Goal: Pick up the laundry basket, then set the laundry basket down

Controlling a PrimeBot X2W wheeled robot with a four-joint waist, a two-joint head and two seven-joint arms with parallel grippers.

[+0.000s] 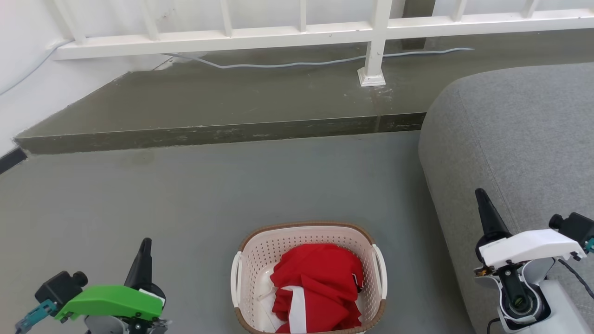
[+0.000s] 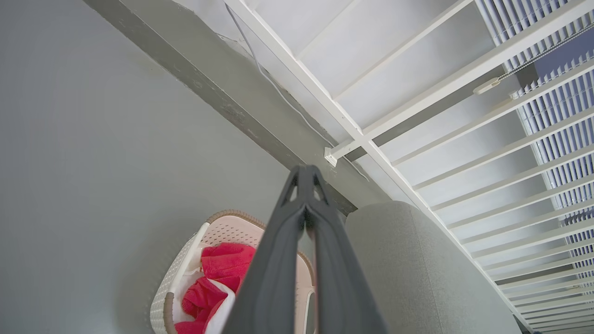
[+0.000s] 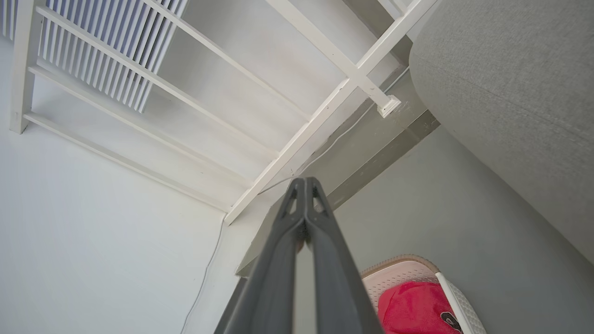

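On the floor, laundry basket of red cloth, label unreadable, left gripper closed, right gripper closed

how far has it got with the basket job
Seemingly set down already: the laundry basket stands on the grey floor with red cloth inside. In hand: little; the left gripper and right gripper sit shut and empty either side of it, clear of its white handles. Left: nothing but to draw the arms back.
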